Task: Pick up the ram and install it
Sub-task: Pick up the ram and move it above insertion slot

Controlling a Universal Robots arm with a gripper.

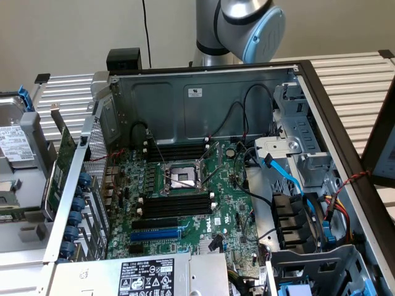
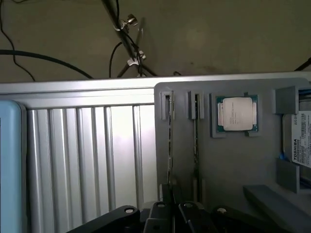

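The ram (image 2: 170,141) stands edge-on in a narrow slot of a grey holder (image 2: 233,165), showing as a thin dark line. My gripper (image 2: 169,190) sits at the stick's near end, its black fingers drawn together on that edge, while the stick still rests in the slot. A second stick (image 2: 196,141) stands in the neighbouring slot. In the exterior view the open computer case shows the motherboard with black memory slots (image 1: 178,205) with white clips in front of the processor socket (image 1: 183,177), and more slots (image 1: 176,151) behind it. The arm's upper joint (image 1: 241,24) rises behind the case.
On the holder beside the sticks lie a processor chip (image 2: 236,114) and a hard drive (image 2: 297,141). The holder rests on a ribbed aluminium table (image 2: 87,160). A green expansion card (image 1: 62,163) leans outside the case's left wall. Cables (image 1: 247,132) cross the motherboard.
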